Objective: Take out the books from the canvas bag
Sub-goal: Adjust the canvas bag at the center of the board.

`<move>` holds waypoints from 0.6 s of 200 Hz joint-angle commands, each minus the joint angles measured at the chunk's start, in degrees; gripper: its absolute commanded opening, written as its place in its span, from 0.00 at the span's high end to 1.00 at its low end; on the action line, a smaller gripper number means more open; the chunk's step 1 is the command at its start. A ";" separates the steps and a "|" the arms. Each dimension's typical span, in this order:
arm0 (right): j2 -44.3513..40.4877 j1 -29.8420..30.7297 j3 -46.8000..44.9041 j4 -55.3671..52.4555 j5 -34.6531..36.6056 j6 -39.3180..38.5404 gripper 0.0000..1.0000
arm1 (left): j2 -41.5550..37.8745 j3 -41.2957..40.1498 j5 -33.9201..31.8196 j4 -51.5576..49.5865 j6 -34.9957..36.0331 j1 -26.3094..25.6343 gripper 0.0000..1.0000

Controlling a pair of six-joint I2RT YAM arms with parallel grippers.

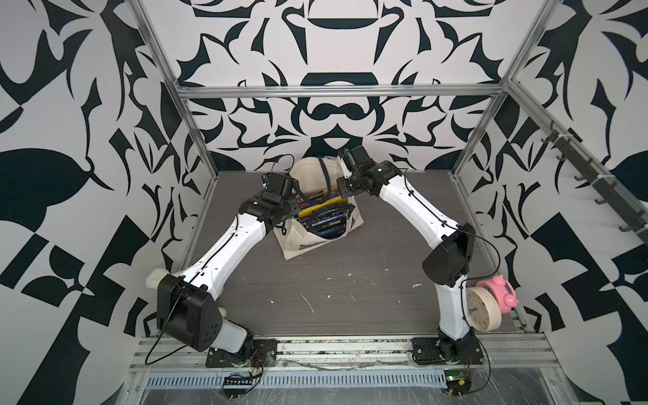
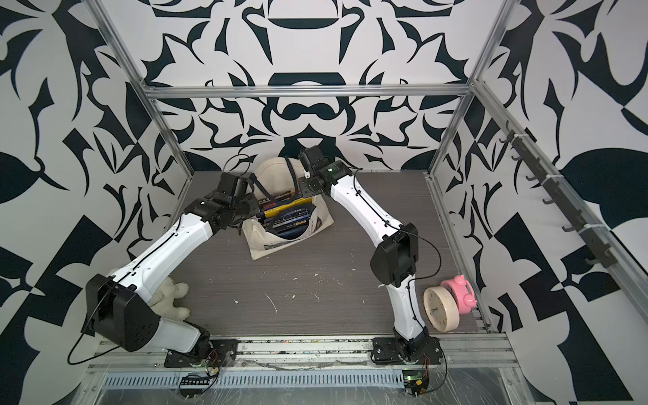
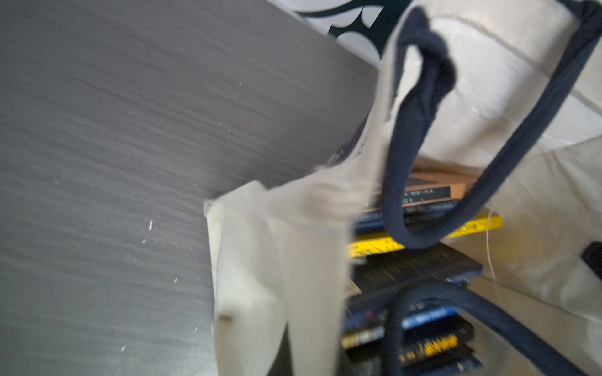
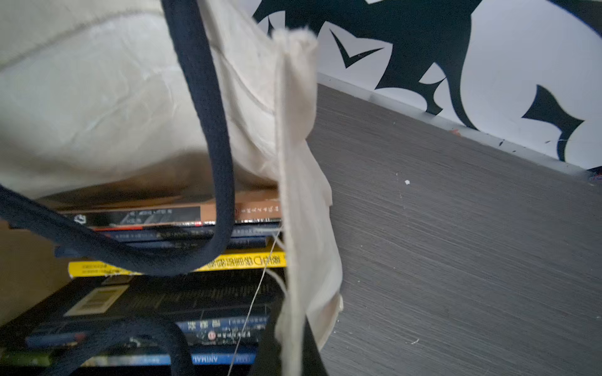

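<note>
Nearest: canvas bag [image 3: 277, 260] rim, upright on table [image 1: 350, 280], far middle, mouth open; at least six books [image 4: 182, 293] inside, one yellow. Clamped on opposite rim sides: left gripper [image 1: 282, 224], right gripper [image 1: 342, 189]. Outward: two clocks [image 1: 482, 308], one plush bear [image 2: 171, 298].

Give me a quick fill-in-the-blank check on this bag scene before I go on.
1. The books lie ___ the canvas bag.
2. One book among the dark ones has a ___ cover.
3. Next to the cream clock stands a ___ alarm clock.
4. The white plush toy lies partly under the ___ arm.
Missing words: inside; yellow; pink; left.
</note>
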 commanded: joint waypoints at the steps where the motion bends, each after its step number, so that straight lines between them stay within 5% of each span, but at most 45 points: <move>1: -8.14 0.26 -3.09 9.29 0.45 -1.22 1.00 | -3.68 -2.95 2.76 13.61 0.98 -0.28 1.00; 41: -14.87 -2.42 -24.21 20.69 -2.86 2.15 1.00 | -6.49 -15.49 5.90 20.84 -1.86 -0.36 1.00; 111: -22.55 -3.38 -36.48 23.04 -5.25 4.76 1.00 | -13.18 -24.62 4.13 23.79 -4.40 -4.97 1.00; 120: -24.04 -3.35 -37.74 22.73 -6.16 5.07 0.86 | -13.41 -25.10 3.54 23.87 -4.49 -5.96 1.00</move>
